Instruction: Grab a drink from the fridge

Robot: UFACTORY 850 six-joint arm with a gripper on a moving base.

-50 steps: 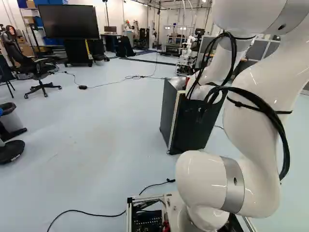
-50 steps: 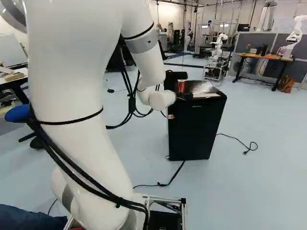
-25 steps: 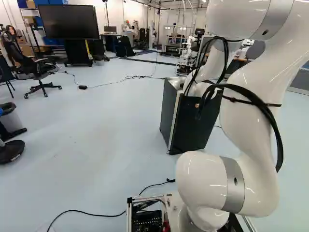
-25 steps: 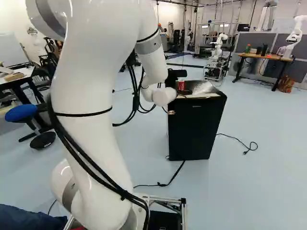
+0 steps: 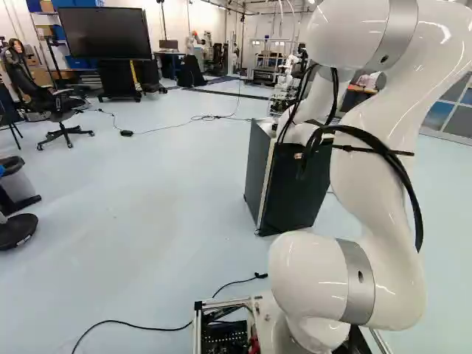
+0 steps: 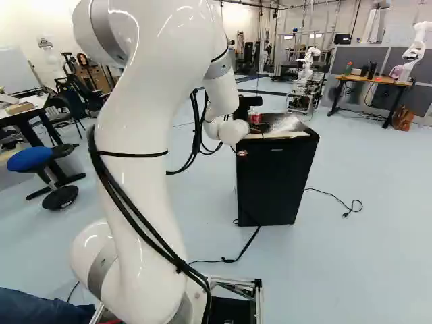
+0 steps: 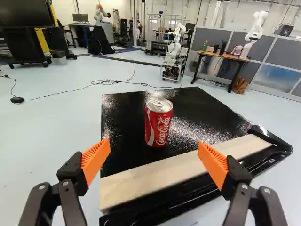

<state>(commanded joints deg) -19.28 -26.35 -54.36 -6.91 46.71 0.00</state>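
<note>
Wrist view: your fingers (image 7: 95, 159) stand wide apart, orange pads facing each other with nothing clamped in them. The red drink can (image 7: 158, 123) is upright on the glossy black top of the fridge (image 7: 202, 106), ahead of the fingers and lined up with the gap between them, though touching neither. Note that it sits nearer the left edge of that top than the right (a pale strip (image 7: 188, 167) runs along the near edge, between can and fingers).

Right base view: your arm (image 6: 138, 182) rises left of the middle and bends over toward the fridge, its far end close by the can. Left base view: the fridge stands partly behind the arm, and you cannot make out the can there.

Surroundings, for your record: a large dark screen (image 5: 105, 33) and an office chair (image 5: 55, 105) at the left of the left base view; a blue-topped stool (image 6: 30, 158) at the left of the right base view; another robot (image 6: 417, 47) at a wooden-topped desk (image 6: 371, 79) over at its right.
</note>
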